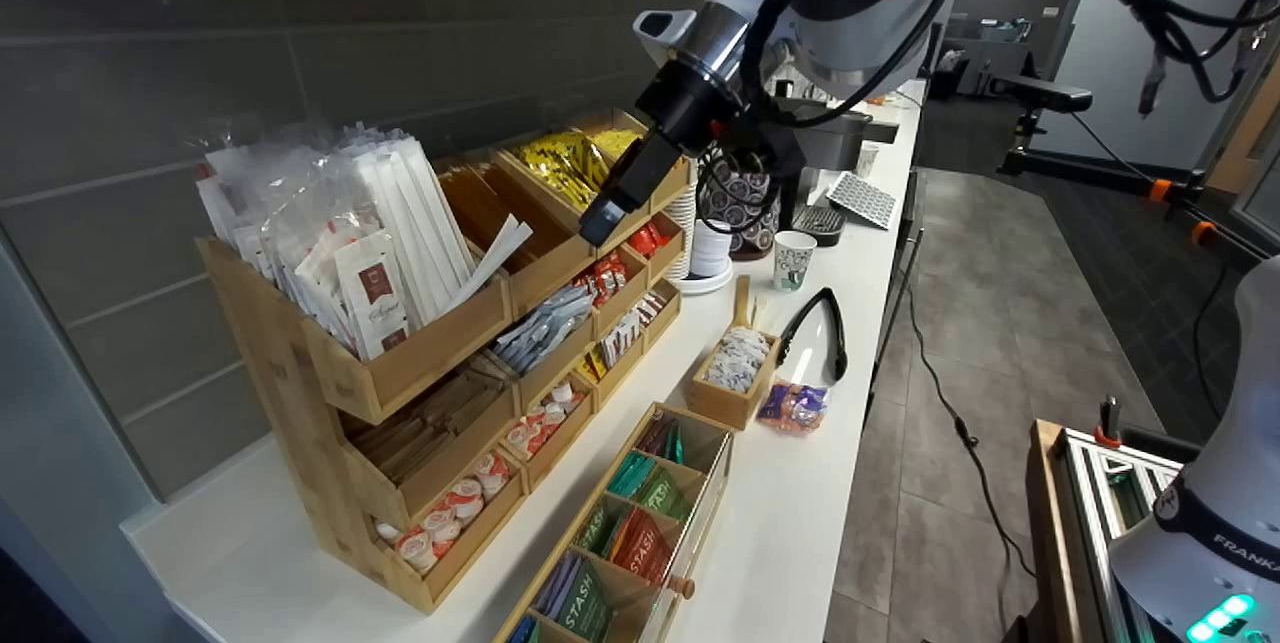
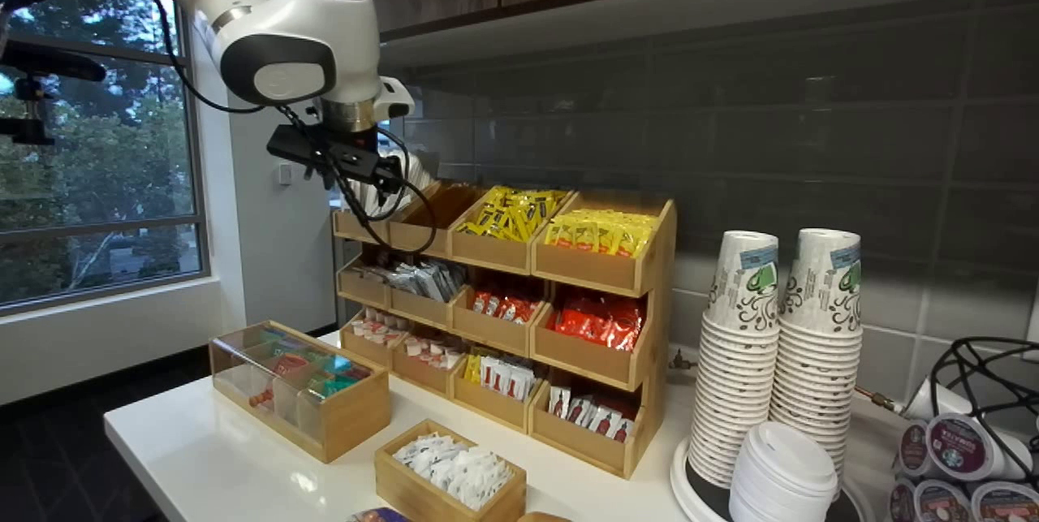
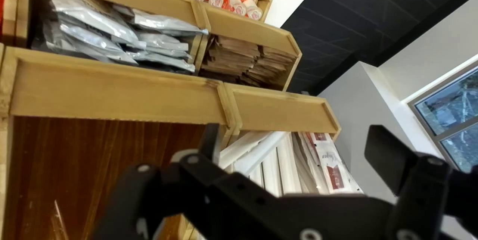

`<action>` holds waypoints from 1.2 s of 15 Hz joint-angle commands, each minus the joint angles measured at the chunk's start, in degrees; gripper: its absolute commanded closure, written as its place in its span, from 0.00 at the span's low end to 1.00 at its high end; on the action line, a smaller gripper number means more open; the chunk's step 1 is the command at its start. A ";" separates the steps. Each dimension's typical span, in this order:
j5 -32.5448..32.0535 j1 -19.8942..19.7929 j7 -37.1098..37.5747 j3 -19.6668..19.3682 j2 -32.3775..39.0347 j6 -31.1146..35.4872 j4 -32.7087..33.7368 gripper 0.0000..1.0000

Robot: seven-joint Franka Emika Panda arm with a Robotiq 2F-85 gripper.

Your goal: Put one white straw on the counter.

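Jaws: spread | white straws (image 1: 430, 233): top rack bin (image 1: 445, 350) | packets (image 1: 640, 545) (reading STASH): wooden box (image 2: 357, 415) on counter (image 1: 780, 503)

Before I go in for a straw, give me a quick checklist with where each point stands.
1. Gripper open: ok, jaws wide apart in the wrist view.
2. Grip free: ok, nothing seen held.
3. Gripper at the white straws: not ok, a gap shows in an exterior view.
4. Straws apart from other goods: not ok, packets share their bin.
5. Single straw loose: cannot tell, the leaning ones bunch together.
6. Counter in view: ok, white surface shows beside the tea box.
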 commanded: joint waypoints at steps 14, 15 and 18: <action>10.58 -3.68 -18.86 4.31 6.34 -1.58 6.08 0.42; 10.66 -3.75 -19.08 4.38 6.44 -1.59 6.16 0.50; 10.59 -3.76 -19.63 4.44 6.69 -1.21 6.17 0.75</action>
